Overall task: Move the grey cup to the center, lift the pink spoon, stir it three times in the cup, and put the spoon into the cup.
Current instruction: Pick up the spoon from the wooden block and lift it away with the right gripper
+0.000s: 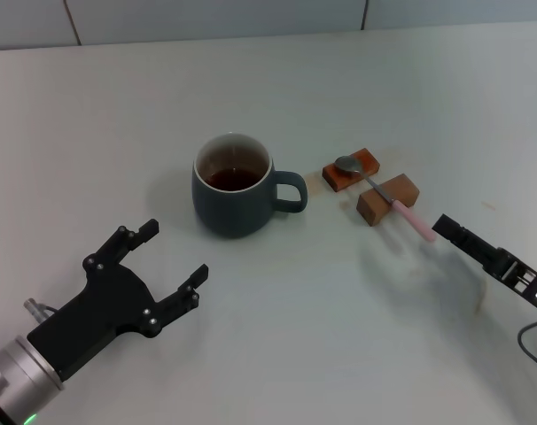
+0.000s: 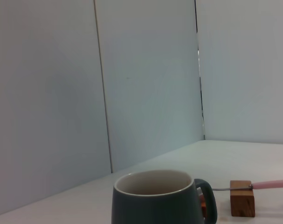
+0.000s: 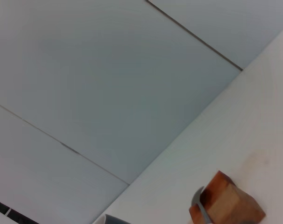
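Note:
The grey cup [image 1: 237, 190] stands upright near the table's middle, with its handle toward the right and brown liquid inside. It also shows in the left wrist view [image 2: 155, 200]. The pink spoon [image 1: 401, 211] lies across two brown wooden blocks, its metal bowl on the far block and its pink handle pointing toward the front right. The spoon's handle also shows in the left wrist view [image 2: 272, 184]. My left gripper [image 1: 173, 252] is open and empty, in front of the cup and to its left. My right gripper [image 1: 446, 227] sits right at the end of the spoon's pink handle.
The two wooden blocks [image 1: 351, 168] [image 1: 388, 199] stand right of the cup's handle. Both blocks show in the right wrist view [image 3: 228, 205]. A tiled wall [image 1: 251, 18] runs behind the white table [image 1: 295, 336].

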`<action>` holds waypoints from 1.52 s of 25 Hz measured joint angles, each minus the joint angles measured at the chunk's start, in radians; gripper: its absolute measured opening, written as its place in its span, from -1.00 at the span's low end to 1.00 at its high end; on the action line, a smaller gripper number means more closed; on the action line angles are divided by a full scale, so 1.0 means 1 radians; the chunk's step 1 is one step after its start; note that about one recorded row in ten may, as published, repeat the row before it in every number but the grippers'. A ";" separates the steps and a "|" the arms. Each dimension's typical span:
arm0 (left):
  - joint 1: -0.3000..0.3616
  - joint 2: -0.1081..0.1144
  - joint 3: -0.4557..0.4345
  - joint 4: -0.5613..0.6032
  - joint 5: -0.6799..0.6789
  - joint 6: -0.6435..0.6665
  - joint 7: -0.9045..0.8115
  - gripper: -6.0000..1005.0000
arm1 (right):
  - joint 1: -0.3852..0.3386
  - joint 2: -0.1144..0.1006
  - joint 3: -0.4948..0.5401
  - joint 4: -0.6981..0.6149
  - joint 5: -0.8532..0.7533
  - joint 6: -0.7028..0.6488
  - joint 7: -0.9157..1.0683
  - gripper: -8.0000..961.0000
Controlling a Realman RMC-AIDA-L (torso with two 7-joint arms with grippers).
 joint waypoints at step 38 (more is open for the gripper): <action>0.004 0.003 0.034 0.006 0.000 0.016 0.014 0.70 | 0.064 0.030 -0.012 -0.043 -0.027 0.142 0.008 0.19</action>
